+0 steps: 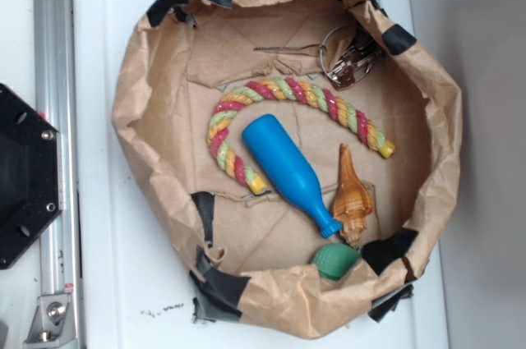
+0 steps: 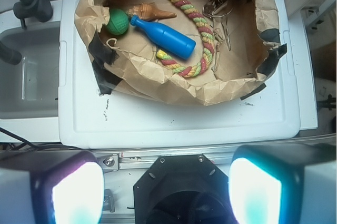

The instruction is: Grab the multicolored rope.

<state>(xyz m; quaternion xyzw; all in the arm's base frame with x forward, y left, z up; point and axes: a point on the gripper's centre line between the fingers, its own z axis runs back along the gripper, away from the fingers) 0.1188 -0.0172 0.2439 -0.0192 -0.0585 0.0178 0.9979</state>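
The multicolored rope (image 1: 283, 115) (image 2: 199, 42) lies curved on the floor of a brown paper basin (image 1: 144, 103) (image 2: 179, 84), its red, yellow and pale green strands arching round the fat end of a blue bottle (image 1: 289, 172) (image 2: 166, 37). In the wrist view my gripper (image 2: 166, 192) is open, with its two glowing pads (image 2: 73, 195) wide apart at the bottom edge. It is well short of the basin, above the black robot base (image 2: 174, 190), with nothing between the fingers. The gripper does not show in the exterior view.
An orange-brown seashell (image 1: 352, 197) (image 2: 152, 12) and a green ball (image 1: 334, 260) (image 2: 118, 22) lie beside the bottle's neck. A bundle of metal wire clips (image 1: 349, 57) (image 2: 218, 8) rests near the rope's far end. The basin sits on a white lid (image 1: 107, 283) (image 2: 184, 118).
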